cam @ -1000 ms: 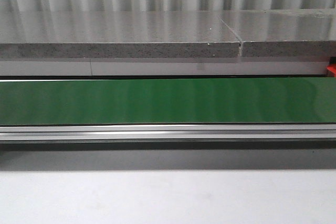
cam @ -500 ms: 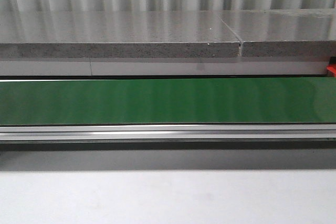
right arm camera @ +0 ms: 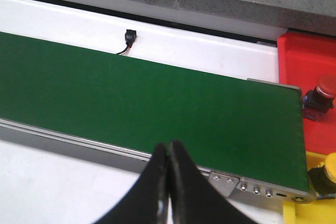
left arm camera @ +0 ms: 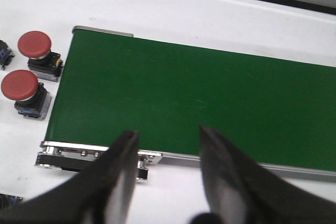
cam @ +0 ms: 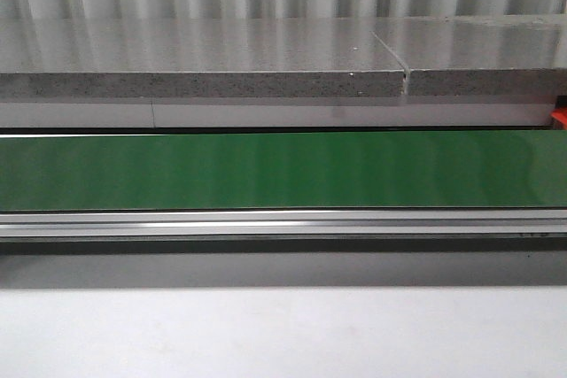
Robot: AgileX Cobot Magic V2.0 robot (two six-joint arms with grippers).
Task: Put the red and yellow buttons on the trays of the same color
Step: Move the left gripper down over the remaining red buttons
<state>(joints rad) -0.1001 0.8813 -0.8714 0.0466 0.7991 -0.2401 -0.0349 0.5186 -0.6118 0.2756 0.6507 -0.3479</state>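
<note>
Both my claws hang over the green conveyor belt [cam: 283, 170], holding nothing.

My left gripper [left arm camera: 167, 150] has its fingers spread apart, with the near rail of the belt showing between them. Just off that end of the belt, two red mushroom buttons [left arm camera: 34, 44] [left arm camera: 20, 84] stand upright, one just beside the other on the white table [left arm camera: 31, 3]. My right gripper [right arm camera: 168, 158] has its fingers pressed together tip to tip, pinching nothing, above the belt's near edge. Past the far end of the belt on that side, a red button [right arm camera: 326, 85] sits on the red tray [right arm camera: 307, 59], and a yellow button [right arm camera: 329, 163] sits on the yellow tray [right arm camera: 294, 211] next to it. A small black connector [right arm camera: 128, 36] with wires lies on the table beyond the belt. From the front, the belt's surface is bare, with a grey stone shelf [cam: 204, 64] behind it.
</note>
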